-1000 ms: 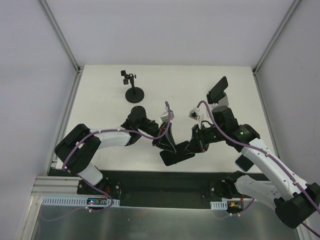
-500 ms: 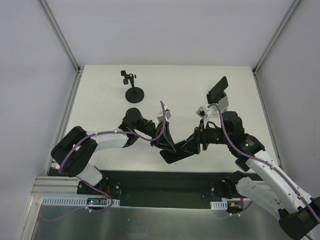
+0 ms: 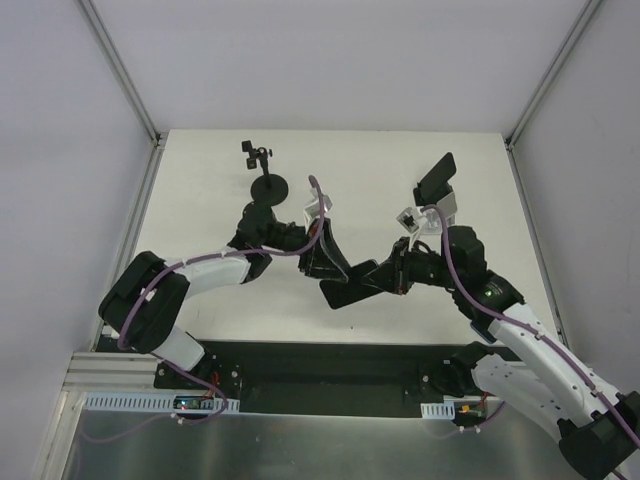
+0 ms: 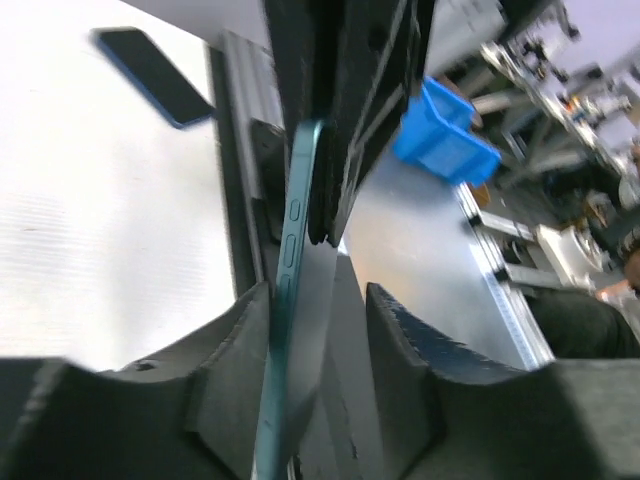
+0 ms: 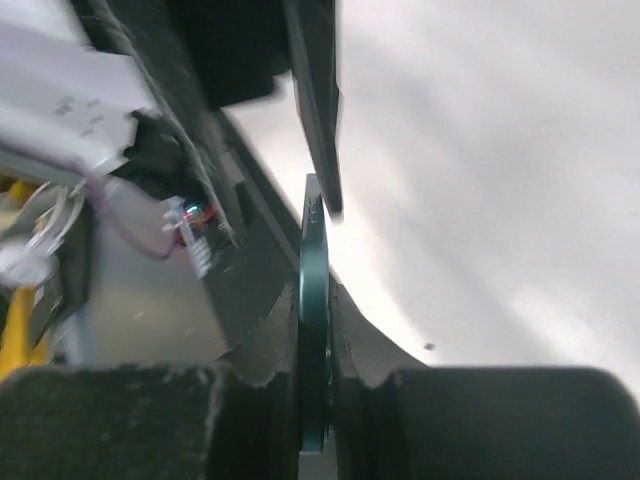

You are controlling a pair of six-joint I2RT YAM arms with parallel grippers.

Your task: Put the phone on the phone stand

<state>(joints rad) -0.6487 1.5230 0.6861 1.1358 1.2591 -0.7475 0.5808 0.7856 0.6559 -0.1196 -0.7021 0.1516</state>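
The phone (image 3: 352, 287), dark with a teal edge, hangs above the table's near middle between both grippers. My right gripper (image 3: 388, 279) is shut on its right end; in the right wrist view the teal edge (image 5: 314, 290) is pinched between the pads of that gripper (image 5: 314, 365). My left gripper (image 3: 325, 264) is at the phone's left end. In the left wrist view the phone (image 4: 292, 250) leans on the left finger (image 4: 235, 370) of that gripper (image 4: 318, 350), with a gap to the other finger, so it is open. The black phone stand (image 3: 268, 187) stands at the far left.
A second dark phone (image 3: 437, 178) rests tilted on a white holder at the far right. Another dark phone (image 4: 150, 70) lies flat on the white table in the left wrist view. The black strip of the arm bases (image 3: 320, 360) runs along the near edge.
The phone and both grippers have moved away from the near edge toward the table's middle. The right gripper has come onto the phone's right end. The left arm has stretched toward the stand.
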